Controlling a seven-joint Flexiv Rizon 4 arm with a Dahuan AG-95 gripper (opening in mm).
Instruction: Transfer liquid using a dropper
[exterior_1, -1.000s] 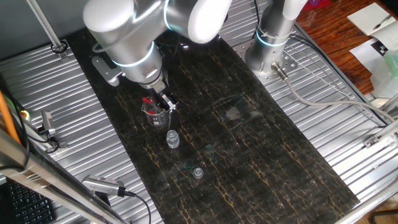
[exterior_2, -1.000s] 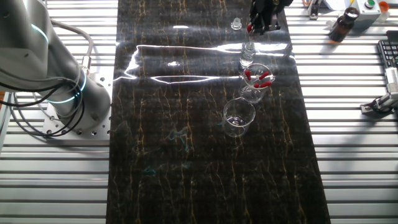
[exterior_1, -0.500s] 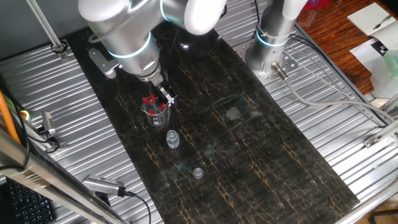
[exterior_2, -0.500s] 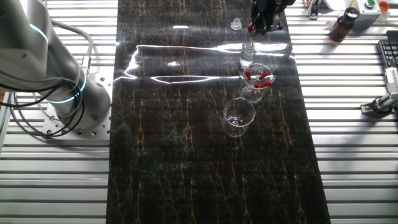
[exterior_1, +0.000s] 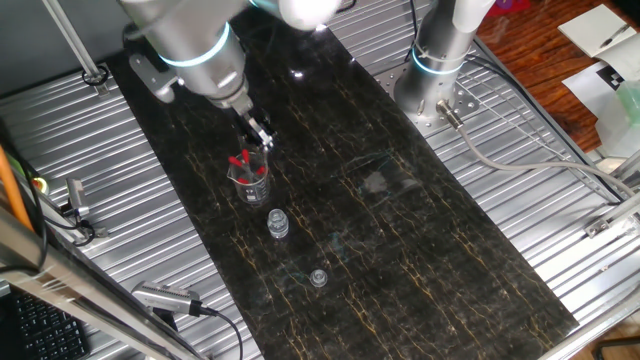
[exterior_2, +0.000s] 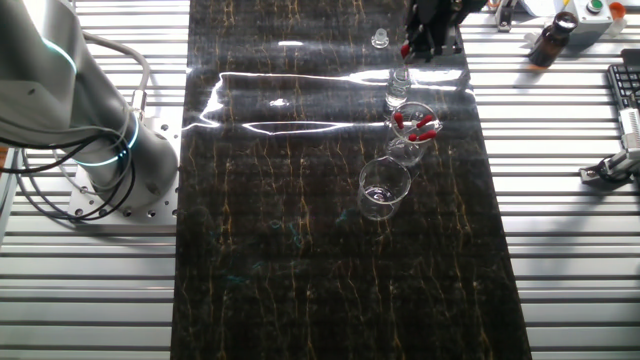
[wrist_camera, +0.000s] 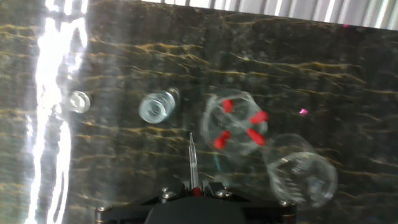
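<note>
- The dark marbled bench (exterior_1: 420, 250) carries the glassware.
- The black two-finger end effector (wrist_camera: 194, 186) hangs above it, clamped on the slim clear dropper (wrist_camera: 192, 158) (tip pointing down).
- A clear glass beaker (wrist_camera: 236, 127) just beside that tip holds red-topped droppers (exterior_1: 243, 160).
- A tiny clear vial (wrist_camera: 153, 107) stands near.

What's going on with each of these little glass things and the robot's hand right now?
gripper: shut on a dropper, raised above the table
dropper: held, glass tip pointing down
beaker with droppers: upright, several red-topped droppers standing in it
second beaker: upright, contents unclear
vial: upright, open
small cap: lying apart on the mat
</note>
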